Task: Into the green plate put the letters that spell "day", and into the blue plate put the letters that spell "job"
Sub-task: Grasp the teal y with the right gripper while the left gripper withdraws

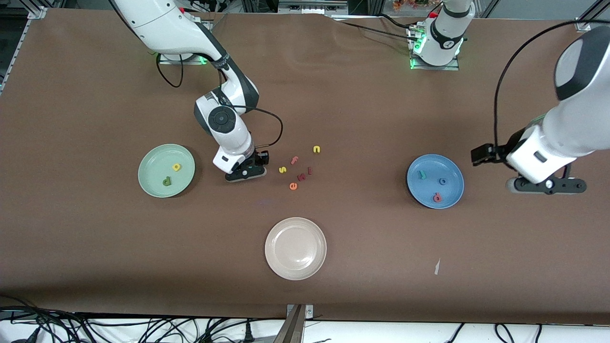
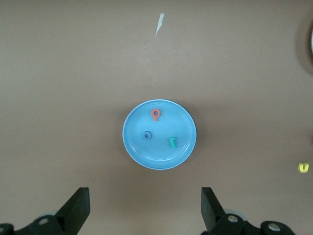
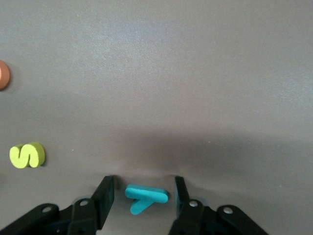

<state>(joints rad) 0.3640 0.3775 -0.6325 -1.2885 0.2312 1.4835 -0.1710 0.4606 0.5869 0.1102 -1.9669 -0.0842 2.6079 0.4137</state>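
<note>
Brown counter [image 1: 95, 247], three plates on it. Right pincer [image 3: 142, 193] down at the counter between green plate [image 1: 147, 183] and loose letter cluster, jaws straddling the teal y [image 3: 145, 197], not yet clamped. Best closed squarely across the stem, then lifted straight up before swinging to the green plate, already carrying d [image 1: 166, 181] and a [image 1: 177, 166]. Left pincer [image 2: 145, 208] spread wide, moving high above the counter beside the blue plate [image 1: 452, 197], holding j, o, b.

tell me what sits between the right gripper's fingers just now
The teal y lies on the table between the right gripper's fingers, with a gap on either side; the right wrist view shows it.
</note>
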